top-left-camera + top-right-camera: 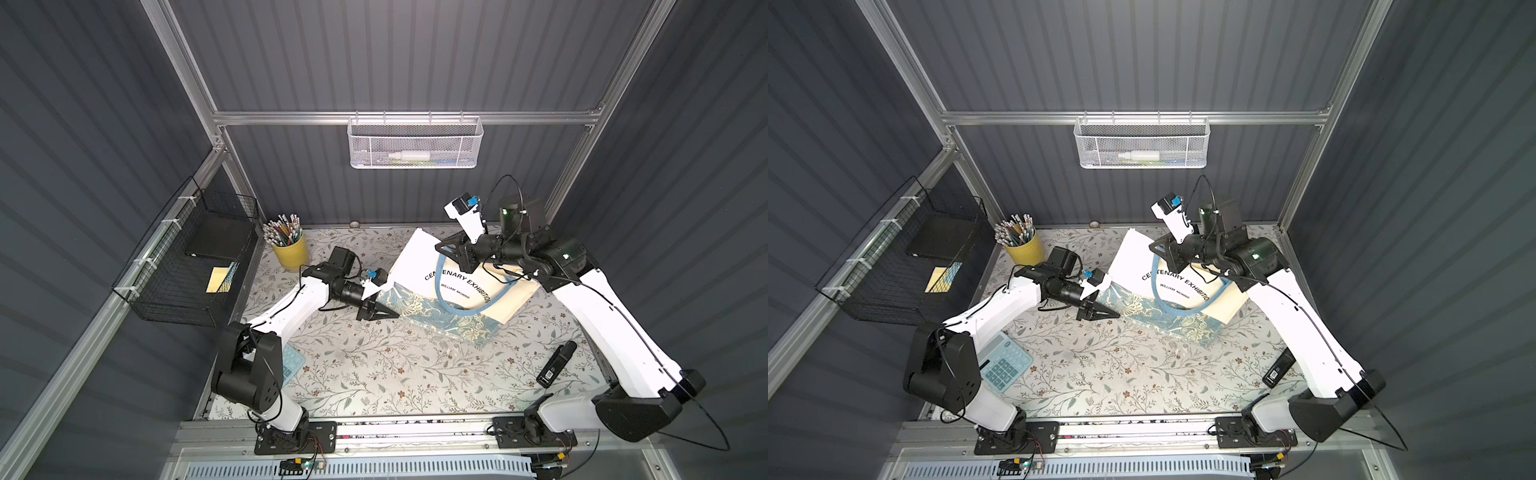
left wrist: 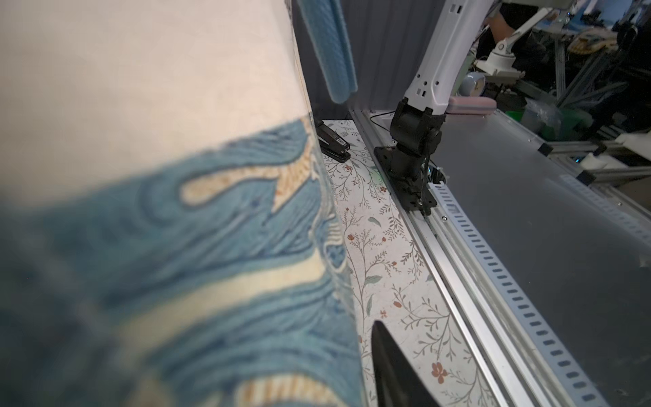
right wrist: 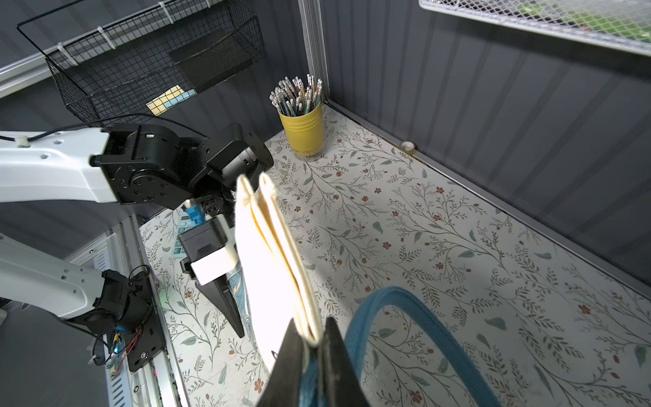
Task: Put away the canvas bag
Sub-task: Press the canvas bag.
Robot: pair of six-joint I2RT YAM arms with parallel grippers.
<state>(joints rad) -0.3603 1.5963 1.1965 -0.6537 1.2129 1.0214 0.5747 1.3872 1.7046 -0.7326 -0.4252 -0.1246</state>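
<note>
The cream canvas bag (image 1: 415,257) hangs tilted over the back middle of the table, with its blue-and-gold floral band (image 1: 440,320) low toward the front. My right gripper (image 1: 438,247) is shut on the bag's top edge; in the right wrist view its jaws (image 3: 310,329) pinch the folded cream cloth (image 3: 267,267). A blue rope handle (image 3: 405,310) loops beside them. My left gripper (image 1: 390,314) sits at the band's lower left corner. In the left wrist view one black finger (image 2: 387,366) stands just clear of the cloth (image 2: 176,229), and the other finger is hidden behind the bag.
A yellow cup of pencils (image 1: 291,249) stands at the back left. A black wire basket (image 1: 187,266) hangs on the left wall and a white mesh basket (image 1: 415,143) on the back rail. A black stapler (image 1: 555,365) lies at the right and a teal calculator (image 1: 1003,361) at the front left.
</note>
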